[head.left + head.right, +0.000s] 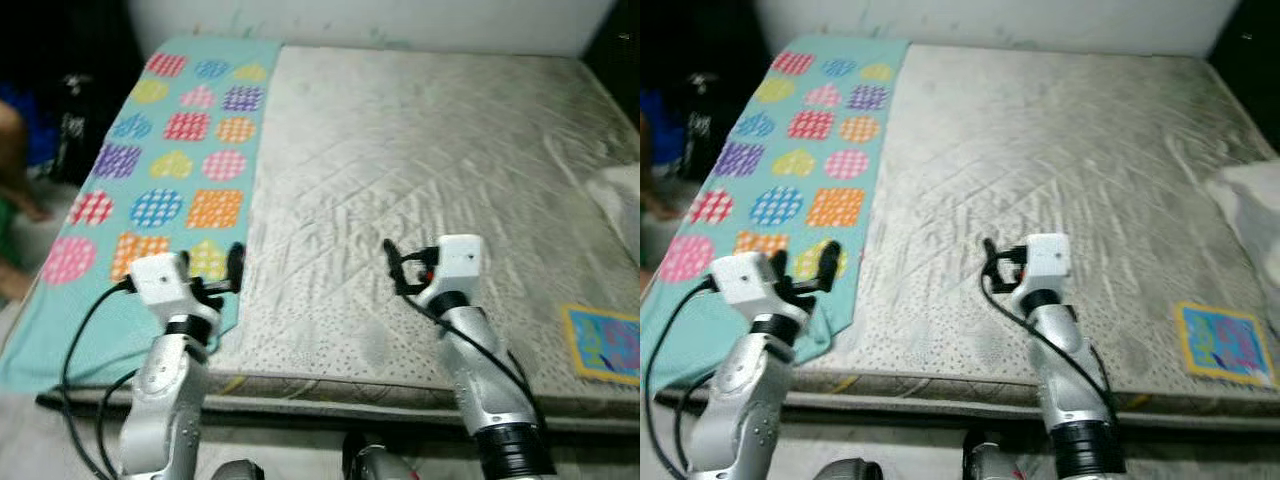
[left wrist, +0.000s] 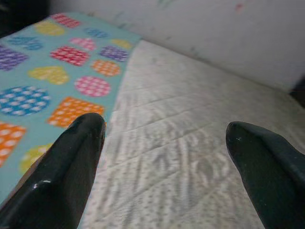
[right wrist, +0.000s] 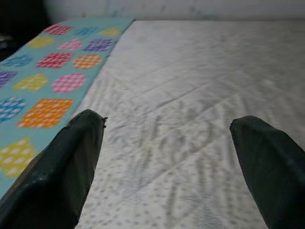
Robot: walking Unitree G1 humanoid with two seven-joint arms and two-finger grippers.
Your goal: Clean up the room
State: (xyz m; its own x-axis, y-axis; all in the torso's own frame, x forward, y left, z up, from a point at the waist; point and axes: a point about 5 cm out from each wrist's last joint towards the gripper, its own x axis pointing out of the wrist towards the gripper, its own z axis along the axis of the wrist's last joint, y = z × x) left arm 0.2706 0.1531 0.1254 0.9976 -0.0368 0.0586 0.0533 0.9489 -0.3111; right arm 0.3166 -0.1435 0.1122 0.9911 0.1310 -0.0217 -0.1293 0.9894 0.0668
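A teal blanket (image 1: 170, 190) with coloured hearts, circles and squares lies flat along the left side of a bare grey quilted mattress (image 1: 420, 150). My left gripper (image 1: 225, 278) hovers over the blanket's near right corner, at the front of the bed. In the left wrist view its fingers (image 2: 81, 143) stand wide apart with nothing between them. My right gripper (image 1: 397, 268) hangs over the bare mattress near the front middle, and it too is open and empty (image 3: 167, 122). A white crumpled cloth (image 1: 620, 195) lies at the mattress's right edge.
A small colourful square with a yellow border (image 1: 605, 345) lies on the front right corner of the mattress. A white wall (image 1: 380, 20) runs behind the bed. At the far left, beside the bed, are part of a person (image 1: 12, 150) and dark clutter (image 1: 72, 110).
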